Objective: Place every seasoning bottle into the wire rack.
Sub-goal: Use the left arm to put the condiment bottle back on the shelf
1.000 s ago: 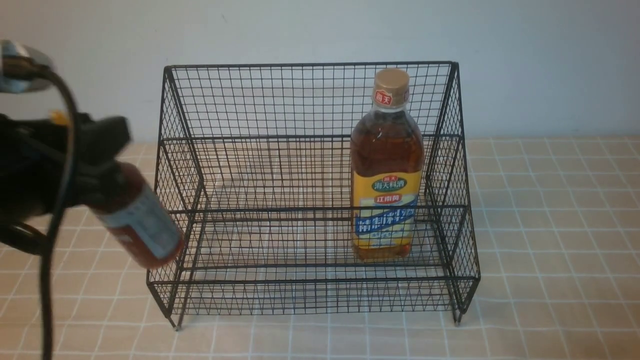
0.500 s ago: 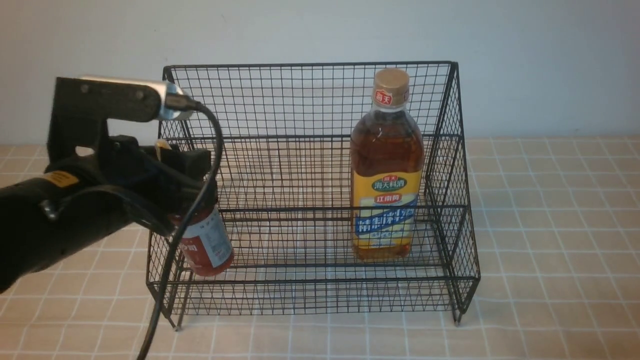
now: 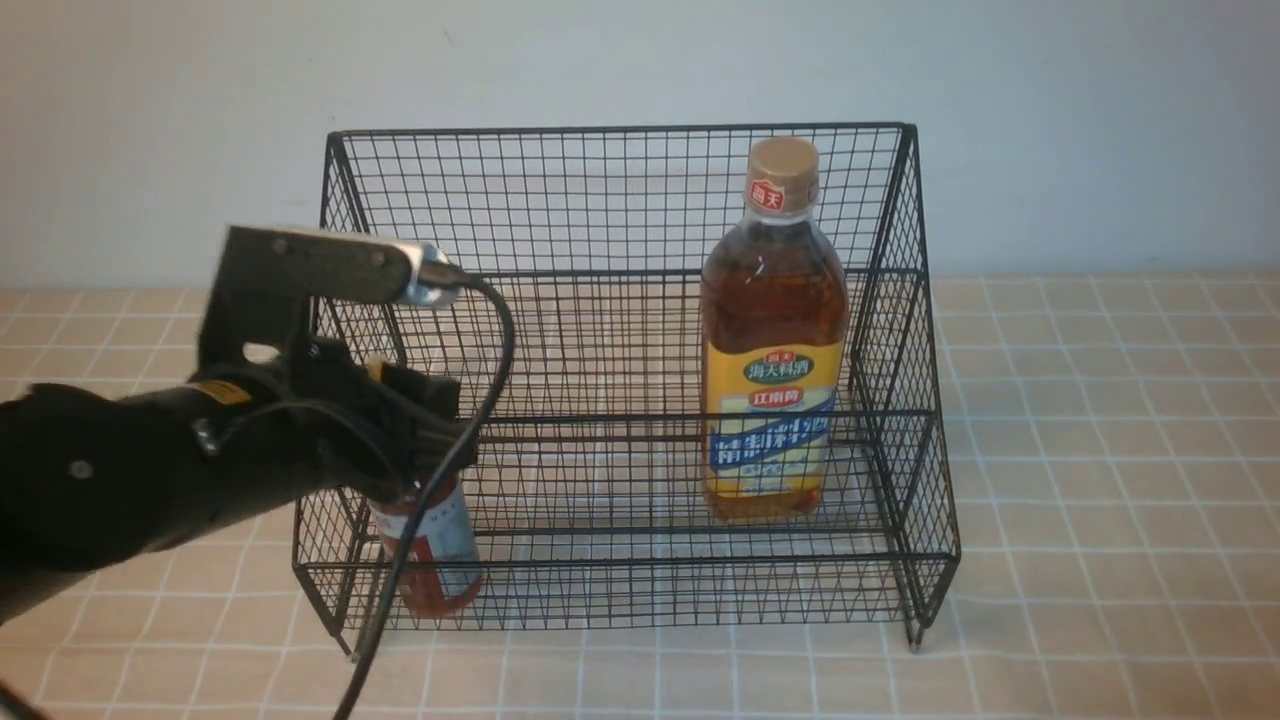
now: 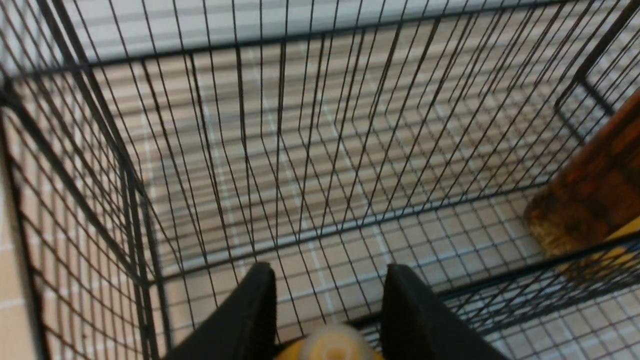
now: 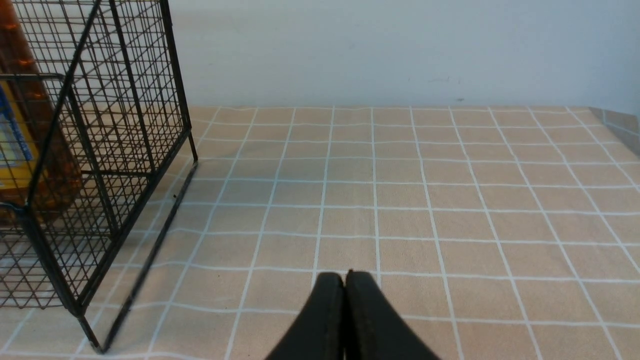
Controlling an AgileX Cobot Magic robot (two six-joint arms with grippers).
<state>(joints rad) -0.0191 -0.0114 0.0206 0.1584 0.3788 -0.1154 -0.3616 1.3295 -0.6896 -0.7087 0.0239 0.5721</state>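
The small red-sauce seasoning bottle (image 3: pixel 435 560) hangs upright in my left gripper (image 3: pixel 420 430), which is shut on its upper part. It is inside the left end of the black wire rack (image 3: pixel 620 200), its base down near the lower tier's floor. In the left wrist view its yellow nozzle cap (image 4: pixel 327 347) shows between the two black fingers of the left gripper (image 4: pixel 327 280), with the wire rack (image 4: pixel 300 150) all round. The tall amber seasoning bottle (image 3: pixel 775 330) stands upright at the rack's right end. My right gripper (image 5: pixel 345 280) is shut and empty over the table.
The rack stands on a beige tiled tablecloth (image 3: pixel 1100 450) against a pale wall. In the right wrist view the wire rack (image 5: pixel 125 100) and the amber bottle (image 5: pixel 30 100) lie off to one side. The left arm's cable (image 3: pixel 390 600) hangs in front of the rack's left corner.
My left arm has swung in from the left and come down, carrying the red-sauce bottle from outside the rack into its left end and turning it upright. The amber bottle has not moved.
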